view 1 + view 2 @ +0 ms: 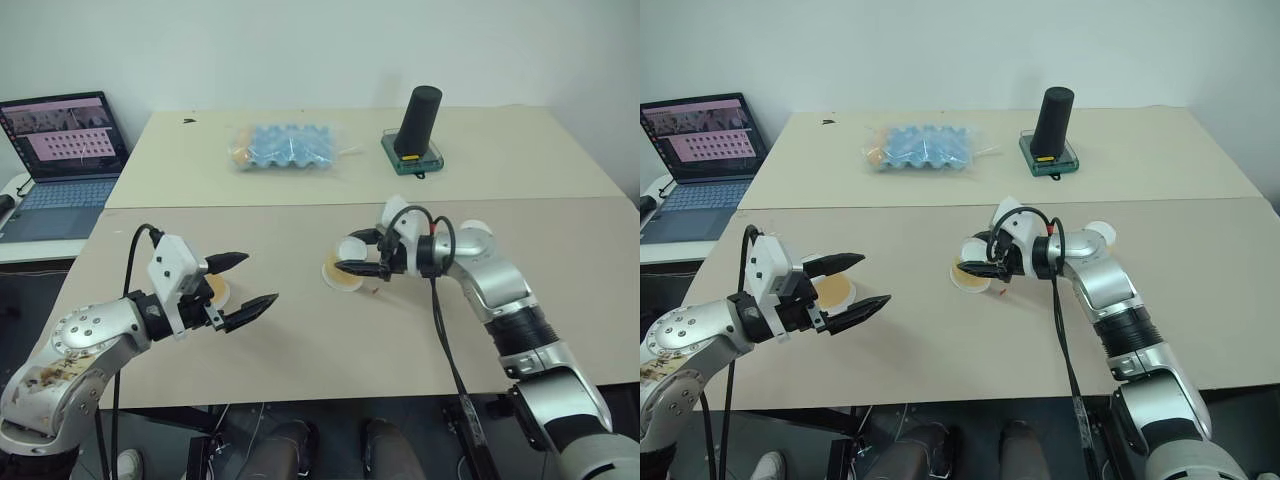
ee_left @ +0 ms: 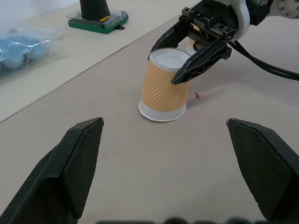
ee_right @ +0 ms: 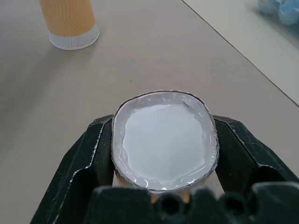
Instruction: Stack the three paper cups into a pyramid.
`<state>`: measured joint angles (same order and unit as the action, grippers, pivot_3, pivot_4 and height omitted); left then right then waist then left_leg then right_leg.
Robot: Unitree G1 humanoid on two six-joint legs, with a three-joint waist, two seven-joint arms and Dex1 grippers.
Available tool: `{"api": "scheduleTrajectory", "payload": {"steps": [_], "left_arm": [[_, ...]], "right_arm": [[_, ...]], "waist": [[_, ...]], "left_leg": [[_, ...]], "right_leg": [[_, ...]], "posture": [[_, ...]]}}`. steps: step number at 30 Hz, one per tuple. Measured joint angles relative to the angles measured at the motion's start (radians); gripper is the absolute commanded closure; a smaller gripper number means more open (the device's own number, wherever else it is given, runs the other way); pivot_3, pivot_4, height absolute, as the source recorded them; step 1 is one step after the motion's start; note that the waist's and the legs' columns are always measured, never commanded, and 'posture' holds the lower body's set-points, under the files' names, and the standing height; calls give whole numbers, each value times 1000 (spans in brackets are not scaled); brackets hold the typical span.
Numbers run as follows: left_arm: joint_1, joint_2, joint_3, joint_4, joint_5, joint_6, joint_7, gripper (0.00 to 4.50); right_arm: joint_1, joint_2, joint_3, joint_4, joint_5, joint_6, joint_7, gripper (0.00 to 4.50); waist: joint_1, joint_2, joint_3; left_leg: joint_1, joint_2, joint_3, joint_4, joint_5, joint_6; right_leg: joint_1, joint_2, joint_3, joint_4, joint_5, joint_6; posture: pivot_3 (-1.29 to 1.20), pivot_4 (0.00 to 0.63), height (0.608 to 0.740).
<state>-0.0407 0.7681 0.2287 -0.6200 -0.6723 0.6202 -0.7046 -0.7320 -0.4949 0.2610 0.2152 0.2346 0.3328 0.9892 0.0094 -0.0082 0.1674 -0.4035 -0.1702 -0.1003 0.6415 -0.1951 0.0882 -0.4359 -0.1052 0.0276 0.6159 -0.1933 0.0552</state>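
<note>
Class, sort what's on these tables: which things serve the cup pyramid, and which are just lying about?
Job: gripped cup in right gripper; second cup by left gripper; third cup behind right arm.
Lying about: blue egg tray; black cylinder; laptop.

I see one orange-tan ribbed cup point(image 2: 164, 88) upside down mid-table, slightly tilted, white base up (squeezed oval). Second cup point(image 3: 69, 21) stands upside down nearer my left. Third cup point(image 1: 1099, 233) sits behind the right forearm, mostly hidden.
</note>
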Motion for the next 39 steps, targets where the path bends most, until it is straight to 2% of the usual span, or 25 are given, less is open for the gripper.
{"api": "scheduleTrajectory", "payload": {"steps": [1,3,15,25,28,32,37,39], "left_arm": [[0,-1,0,0,0,0,1,0],[0,-4,0,0,0,0,5,0],[-20,-11,-12,2,1,0,7,0],[-39,-15,-19,8,1,-1,2,0],[-42,-15,-25,11,1,-1,-1,0],[-46,-15,-29,29,3,-1,-4,0],[-34,-14,-28,31,2,-1,-12,0],[-37,-13,-29,34,2,-1,-15,0]], "right_arm": [[0,2,0,0,-2,0,0,667],[1,19,0,3,-12,3,-6,21],[1,43,-10,-25,-15,49,-9,21],[16,-27,-138,-201,82,154,-3,21],[48,-65,-235,-303,158,240,-37,21],[186,-175,-465,-540,316,391,-91,21],[546,-232,-717,-795,537,544,-112,21],[634,-236,-776,-832,564,576,-145,21]], "waist": [[0,0,0],[-1,0,0],[0,0,0],[-1,0,0],[6,0,0],[26,0,0],[32,0,0],[30,0,0]], "left_leg": [[0,0,0,0,0,0],[0,1,0,0,1,-1],[-1,1,0,0,2,-3],[-1,2,0,0,1,-2],[-3,2,0,0,1,-2],[-4,3,0,0,0,0],[-4,4,0,0,-1,0],[-2,4,2,0,-1,0]], "right_leg": [[0,0,0,0,0,0],[-1,1,0,1,0,-1],[-2,2,0,2,1,-2],[-2,2,1,2,1,-2],[-3,2,0,1,1,-2],[-2,2,0,-2,1,-2],[-2,-1,0,-3,1,-2],[0,-1,1,-3,1,-2]], "posture": [[0,150,740],[0,150,740],[0,150,740],[0,150,740],[0,150,740],[0,150,740],[0,150,740],[0,150,740]]}}
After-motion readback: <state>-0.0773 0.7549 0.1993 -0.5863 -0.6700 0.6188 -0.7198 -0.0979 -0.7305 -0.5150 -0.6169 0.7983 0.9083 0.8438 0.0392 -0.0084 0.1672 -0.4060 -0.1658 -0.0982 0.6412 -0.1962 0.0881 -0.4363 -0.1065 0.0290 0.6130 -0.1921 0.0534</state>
